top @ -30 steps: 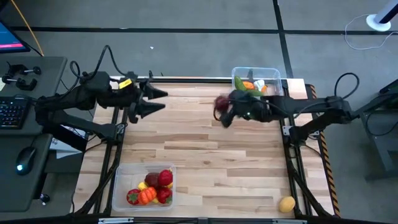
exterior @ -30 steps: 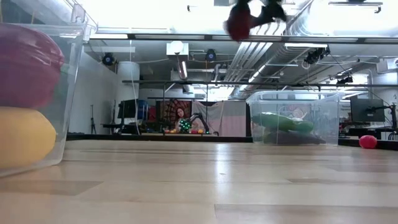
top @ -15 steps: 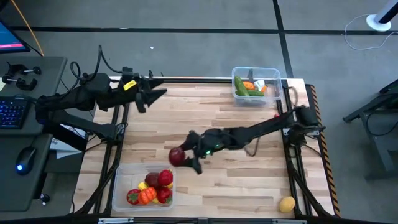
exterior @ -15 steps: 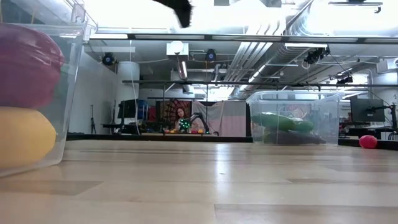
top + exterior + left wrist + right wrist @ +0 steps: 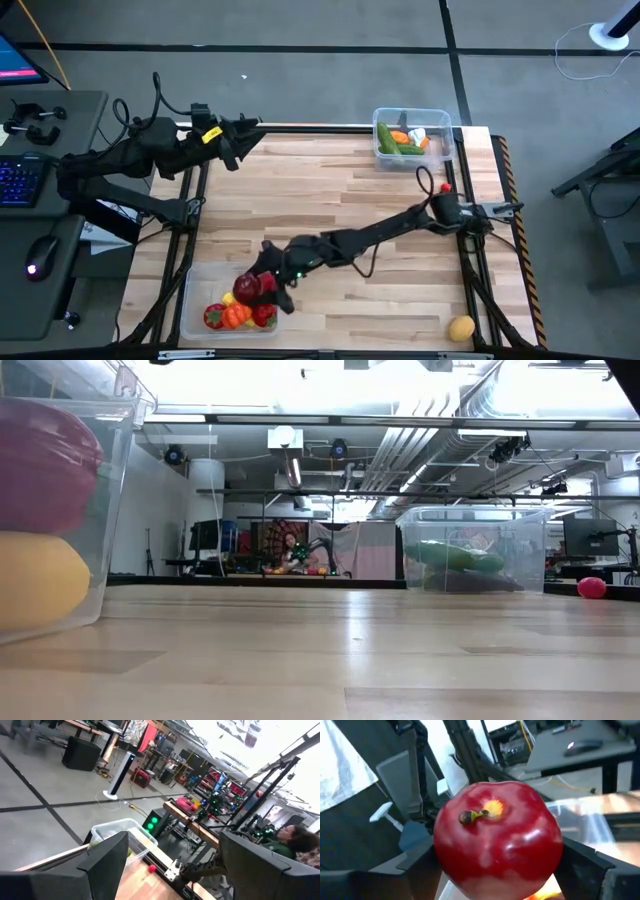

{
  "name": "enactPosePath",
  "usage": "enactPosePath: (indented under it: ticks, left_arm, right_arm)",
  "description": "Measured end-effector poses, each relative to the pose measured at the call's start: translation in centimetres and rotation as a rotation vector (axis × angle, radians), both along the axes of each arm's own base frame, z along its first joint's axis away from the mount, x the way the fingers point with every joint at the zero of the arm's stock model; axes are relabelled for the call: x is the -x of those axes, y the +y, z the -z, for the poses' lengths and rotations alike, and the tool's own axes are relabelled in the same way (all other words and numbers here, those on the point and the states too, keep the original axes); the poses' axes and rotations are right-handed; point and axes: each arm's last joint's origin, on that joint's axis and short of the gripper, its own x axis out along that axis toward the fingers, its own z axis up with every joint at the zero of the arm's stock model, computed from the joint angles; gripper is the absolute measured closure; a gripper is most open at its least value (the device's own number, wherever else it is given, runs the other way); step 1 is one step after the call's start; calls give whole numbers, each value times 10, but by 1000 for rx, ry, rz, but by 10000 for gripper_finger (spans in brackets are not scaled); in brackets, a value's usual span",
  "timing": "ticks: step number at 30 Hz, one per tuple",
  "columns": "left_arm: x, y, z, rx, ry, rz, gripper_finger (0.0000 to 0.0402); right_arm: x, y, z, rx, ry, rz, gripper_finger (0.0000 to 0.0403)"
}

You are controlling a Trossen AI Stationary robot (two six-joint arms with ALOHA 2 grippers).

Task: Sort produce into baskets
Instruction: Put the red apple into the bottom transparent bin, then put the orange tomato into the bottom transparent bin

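Right claw (image 5: 262,288) over our near basket (image 5: 195,300), clamped on red apple (image 5: 497,837); left claw (image 5: 243,131) parked, fingers apart.

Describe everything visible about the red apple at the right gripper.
The red apple is glossy and plastic-looking, with a yellow patch and a small dark stem on top. It sits between the fingers of the right gripper, over the near clear basket that holds other red, orange and yellow produce. Whether it is still clamped or just released cannot be told.
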Motion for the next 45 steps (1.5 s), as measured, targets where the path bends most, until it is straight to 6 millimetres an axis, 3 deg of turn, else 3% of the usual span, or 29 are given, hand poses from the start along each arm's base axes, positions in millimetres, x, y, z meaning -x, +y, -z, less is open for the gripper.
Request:
enactPosePath:
  ticks: [7,15,22,26,31,37,41,45]
  left_arm:
    - [0,0,1,17,-1,3,101]
    - [0,0,1,24,-3,3,101]
    - [0,0,1,24,-3,3,101]
    - [0,0,1,23,-3,3,101]
    - [-1,-1,1,23,1,25,101]
    - [-12,-5,7,-39,72,180,101]
    - [-28,-6,25,-86,238,220,101]
    - [-50,-6,61,-81,340,232,101]
  right_arm:
    - [-7,10,14,2,62,-17,79]
    - [-5,12,16,99,24,-90,74]
    - [-5,15,16,125,11,-81,11]
    - [-4,10,12,180,-5,-84,18]
    - [6,-24,-16,317,44,-63,26]
    - [35,-84,-49,468,239,-33,27]
    - [61,-121,-53,536,470,-41,27]
    - [93,-140,-33,587,684,-109,27]
